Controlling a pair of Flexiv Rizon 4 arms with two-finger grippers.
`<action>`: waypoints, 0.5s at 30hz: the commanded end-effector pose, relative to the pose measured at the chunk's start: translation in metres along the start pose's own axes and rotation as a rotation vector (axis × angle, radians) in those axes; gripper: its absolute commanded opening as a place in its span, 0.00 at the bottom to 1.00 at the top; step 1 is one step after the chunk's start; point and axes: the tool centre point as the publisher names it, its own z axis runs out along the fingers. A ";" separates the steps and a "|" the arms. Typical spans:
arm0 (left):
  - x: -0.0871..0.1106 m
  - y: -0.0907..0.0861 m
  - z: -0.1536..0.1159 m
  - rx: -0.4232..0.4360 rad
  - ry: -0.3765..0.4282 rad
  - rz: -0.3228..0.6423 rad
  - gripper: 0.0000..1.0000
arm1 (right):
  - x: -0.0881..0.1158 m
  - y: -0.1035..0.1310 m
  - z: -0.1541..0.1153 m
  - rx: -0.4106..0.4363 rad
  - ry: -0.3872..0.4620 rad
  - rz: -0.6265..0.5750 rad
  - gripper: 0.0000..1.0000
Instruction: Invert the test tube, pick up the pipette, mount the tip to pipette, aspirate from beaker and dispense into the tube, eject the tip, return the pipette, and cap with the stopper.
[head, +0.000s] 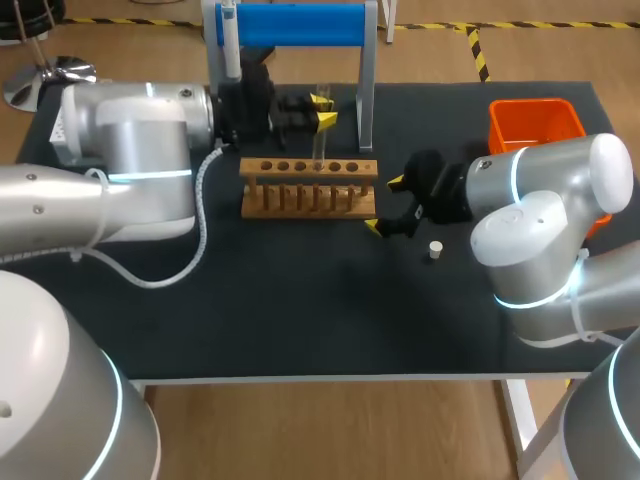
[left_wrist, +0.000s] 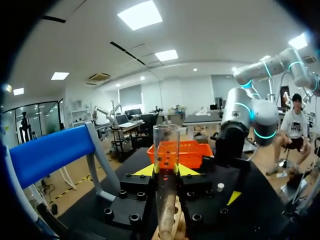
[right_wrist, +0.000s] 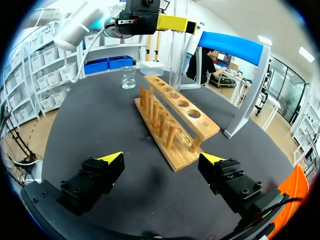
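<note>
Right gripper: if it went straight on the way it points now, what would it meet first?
Most likely the near end of the rack: the right wrist view shows it straight ahead of the open right gripper, with only bare table between. How high the fingers ride is unclear.

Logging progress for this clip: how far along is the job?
Early. The left gripper holds the test tube mouth-up at the rack, so inverting looks about done. The pipette hangs on its stand, the stopper lies on the table, the right gripper is open: everything else remains.
</note>
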 end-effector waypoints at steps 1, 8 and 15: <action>0.002 0.003 0.003 0.004 -0.008 0.001 0.00 | 0.000 0.001 -0.001 0.004 0.003 0.000 1.00; 0.000 0.006 0.002 0.029 -0.033 0.016 0.00 | 0.000 0.001 -0.001 0.004 0.003 0.000 1.00; -0.002 0.008 0.002 0.045 -0.041 0.028 0.00 | 0.000 0.001 -0.001 0.004 0.003 0.000 1.00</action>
